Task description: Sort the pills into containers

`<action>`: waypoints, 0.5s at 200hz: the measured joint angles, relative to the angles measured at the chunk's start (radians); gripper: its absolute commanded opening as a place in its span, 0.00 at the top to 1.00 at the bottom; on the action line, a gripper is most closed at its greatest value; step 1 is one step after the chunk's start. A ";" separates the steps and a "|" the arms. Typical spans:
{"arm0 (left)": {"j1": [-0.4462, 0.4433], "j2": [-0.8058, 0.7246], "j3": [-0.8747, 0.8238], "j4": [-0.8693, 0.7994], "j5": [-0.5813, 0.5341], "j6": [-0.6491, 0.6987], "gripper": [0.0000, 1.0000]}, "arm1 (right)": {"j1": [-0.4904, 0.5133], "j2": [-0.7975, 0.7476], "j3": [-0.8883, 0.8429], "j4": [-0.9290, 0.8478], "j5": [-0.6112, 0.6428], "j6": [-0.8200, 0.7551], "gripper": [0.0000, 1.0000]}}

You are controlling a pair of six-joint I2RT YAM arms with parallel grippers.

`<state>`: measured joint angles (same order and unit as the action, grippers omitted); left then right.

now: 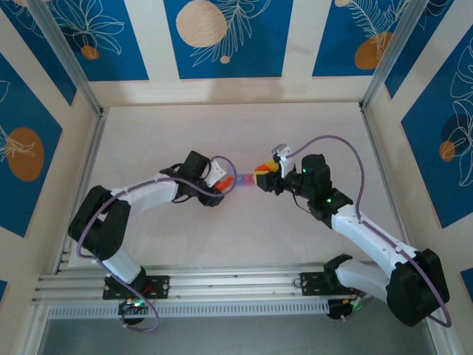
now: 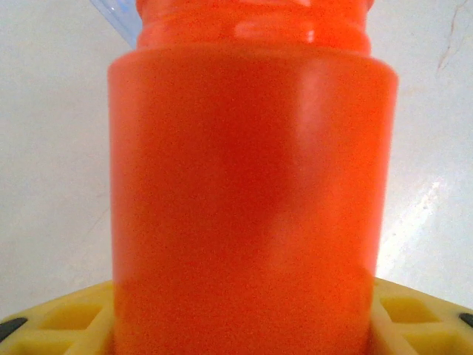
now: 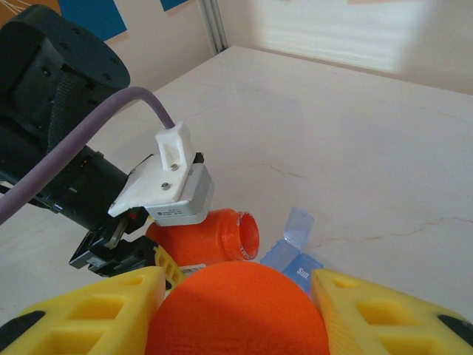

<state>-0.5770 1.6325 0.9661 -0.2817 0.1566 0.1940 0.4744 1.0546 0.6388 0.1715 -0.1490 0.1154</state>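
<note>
My left gripper [image 1: 216, 185] is shut on an orange pill bottle [image 1: 220, 180] that lies tipped on its side. Its open mouth [image 3: 248, 235] points at the containers [image 1: 241, 181], a small translucent strip on the table between the two grippers. The strip's blue end section [image 3: 290, 260] has its lid [image 3: 299, 223] flipped up. My right gripper [image 1: 263, 177] is shut on a round orange cap [image 3: 236, 310], held between its yellow fingers [image 3: 89, 314] just right of the strip. In the left wrist view the bottle [image 2: 247, 185] fills the middle. The pills are hidden.
The pale table [image 1: 236, 133] stretches behind and in front of the grippers. Panel walls and aluminium posts [image 1: 66, 55] close it in on three sides. A metal rail [image 1: 222, 285] runs along the near edge by the arm bases.
</note>
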 measured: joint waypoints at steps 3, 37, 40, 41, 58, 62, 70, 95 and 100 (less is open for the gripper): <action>0.001 0.002 0.003 -0.004 0.000 0.000 1.00 | 0.001 0.000 0.000 0.000 0.000 0.000 0.70; 0.001 0.040 0.056 -0.061 -0.001 0.017 1.00 | 0.003 0.000 0.000 0.000 0.000 0.004 0.70; 0.002 0.043 0.061 -0.065 -0.001 0.019 1.00 | 0.003 0.000 0.000 0.000 0.000 0.004 0.70; 0.002 0.047 0.064 -0.067 -0.001 0.019 1.00 | 0.003 0.000 0.000 0.000 0.000 0.004 0.70; 0.002 0.071 0.096 -0.096 -0.001 0.026 1.00 | 0.003 0.000 0.000 0.000 0.000 0.007 0.70; 0.002 0.075 0.102 -0.102 -0.001 0.027 1.00 | 0.004 0.000 0.000 0.000 0.000 0.008 0.70; 0.002 0.085 0.115 -0.119 -0.002 0.031 1.00 | 0.004 0.000 0.000 0.000 0.000 0.010 0.70; 0.004 0.110 0.150 -0.159 -0.002 0.046 1.00 | 0.004 0.000 0.000 0.000 0.000 0.010 0.70; 0.004 0.113 0.156 -0.167 -0.002 0.050 1.00 | 0.004 0.000 0.000 0.000 0.000 0.011 0.70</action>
<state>-0.5732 1.7458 1.1225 -0.4488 0.1547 0.2436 0.4786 1.0546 0.6388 0.1715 -0.1486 0.1261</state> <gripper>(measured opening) 0.565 0.477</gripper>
